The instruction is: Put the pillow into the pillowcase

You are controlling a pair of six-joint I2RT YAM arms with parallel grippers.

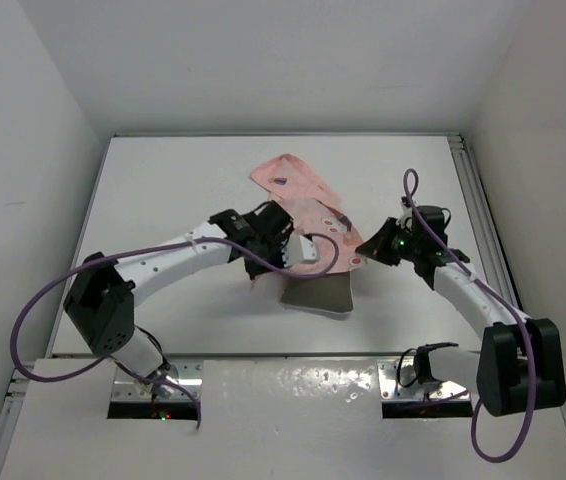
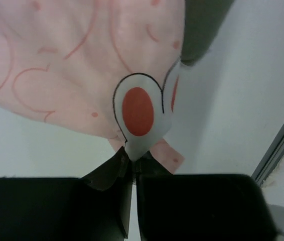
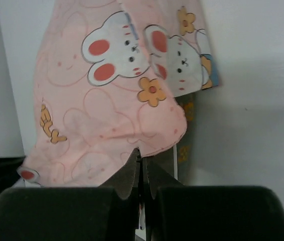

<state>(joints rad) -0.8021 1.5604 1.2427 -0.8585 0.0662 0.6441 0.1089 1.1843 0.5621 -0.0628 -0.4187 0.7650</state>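
Top view, lower centre: the pillow (image 1: 319, 294) lies on the table (image 1: 163, 200). Its near end is bare olive-brown and its far part is covered by the pillowcase (image 1: 298, 195); whether that part is inside the sack or merely under it cannot be told. Left gripper (image 2: 133, 159): jaws pinched together on a rabbit-ear flap of the pillowcase edge, lower centre of the left wrist view. Right gripper (image 3: 141, 159): jaws likewise closed on the pink edge, lower centre of the right wrist view, with a dotted strip of pillow showing just beneath the fabric to the right. The far end of the pillowcase trails to the upper centre of the top view. Judgement: the step in hand is drawing the mouth over the pillow. Each pinch should hold one layer only, so the mouth gapes. Both sides should be pulled evenly toward the near edge, low over the pillow, so no corner catches. Risk: thin cloth slipping from either pinch.
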